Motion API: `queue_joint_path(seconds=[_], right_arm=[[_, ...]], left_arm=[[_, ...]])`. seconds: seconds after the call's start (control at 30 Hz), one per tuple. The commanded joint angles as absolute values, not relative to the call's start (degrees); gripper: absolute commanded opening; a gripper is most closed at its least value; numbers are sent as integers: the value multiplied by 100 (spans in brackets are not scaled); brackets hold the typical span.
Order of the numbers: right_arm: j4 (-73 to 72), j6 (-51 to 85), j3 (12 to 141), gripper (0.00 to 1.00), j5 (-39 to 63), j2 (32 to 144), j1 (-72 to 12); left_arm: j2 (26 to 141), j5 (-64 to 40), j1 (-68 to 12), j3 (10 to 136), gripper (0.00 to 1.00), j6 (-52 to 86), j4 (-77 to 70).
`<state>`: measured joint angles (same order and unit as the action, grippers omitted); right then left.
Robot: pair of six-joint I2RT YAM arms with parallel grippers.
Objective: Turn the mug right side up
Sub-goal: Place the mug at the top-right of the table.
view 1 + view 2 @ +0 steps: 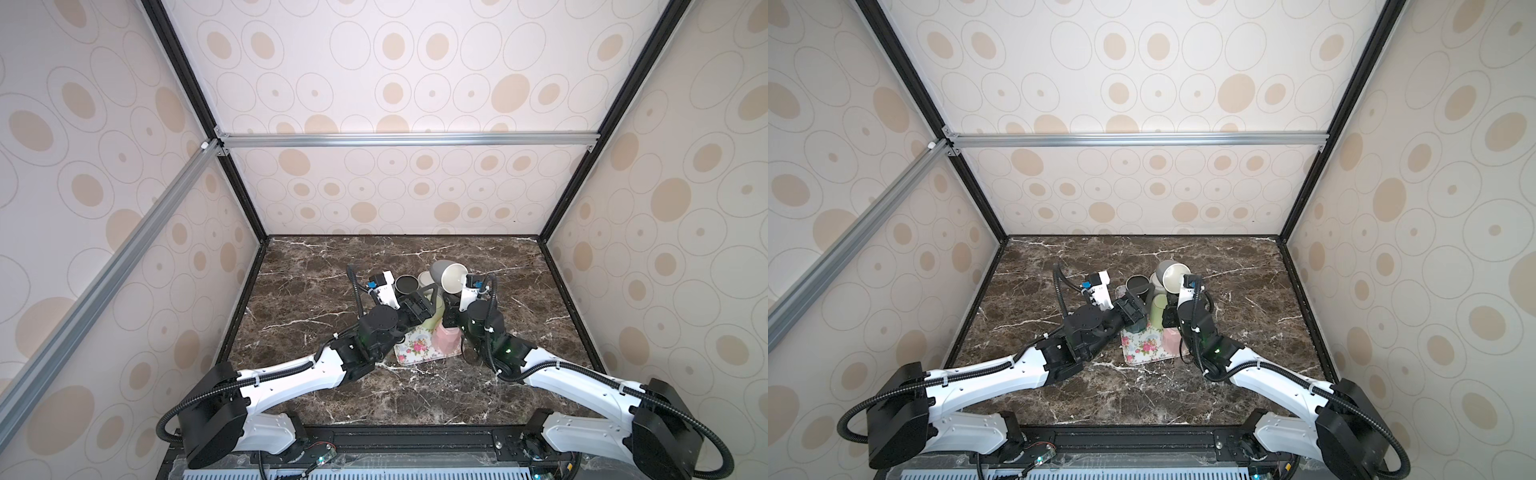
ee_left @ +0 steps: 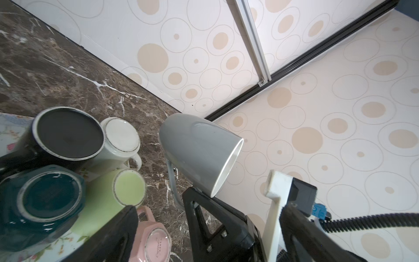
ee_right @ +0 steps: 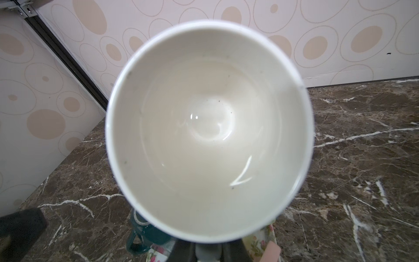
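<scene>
The mug (image 1: 449,276) (image 1: 1173,276) is grey outside and white inside, and it hangs above the table, tipped on its side. Its mouth faces the right wrist camera, so the white inside (image 3: 208,127) fills that view. My right gripper (image 3: 208,254) (image 1: 448,300) is shut on its grey handle, below the rim. In the left wrist view the mug (image 2: 199,147) lies slanted with its handle (image 2: 170,179) underneath. My left gripper (image 2: 161,217) (image 1: 426,299) stands wide open just beside and below it, holding nothing, with its black fingers clear of the rim.
A floral tray (image 1: 415,351) holds upside-down mugs: black (image 2: 68,133), white (image 2: 122,136), light green (image 2: 129,186), teal (image 2: 52,197) and pink (image 2: 156,242). They crowd right under both grippers. The back wall stands behind them, and bare marble lies to the left, right and front.
</scene>
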<state>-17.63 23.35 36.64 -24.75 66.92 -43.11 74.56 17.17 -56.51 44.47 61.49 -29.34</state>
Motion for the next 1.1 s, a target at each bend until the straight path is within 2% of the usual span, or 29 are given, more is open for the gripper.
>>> queue_joint_path(seconds=[0.0,0.17,0.5,0.73,1.07], right_arm=[[-1611,2402,4068,0,-2755,6703,-4337],[-1315,2417,4134,0,-2809,6586,-4327],[323,2642,4629,0,-3130,6372,-3890],[1594,2758,5095,0,-2962,6420,-3260],[2668,2742,5356,0,-2295,6571,-2229]], left_arm=[[7365,1986,-5624,4404,98,5877,-2612],[7340,2002,-5600,4372,98,5552,-2507],[7119,2171,-5531,4245,98,5039,-2461],[7171,2153,-5482,4254,98,4645,-2437],[7207,1948,-5355,4119,98,4215,-2466]])
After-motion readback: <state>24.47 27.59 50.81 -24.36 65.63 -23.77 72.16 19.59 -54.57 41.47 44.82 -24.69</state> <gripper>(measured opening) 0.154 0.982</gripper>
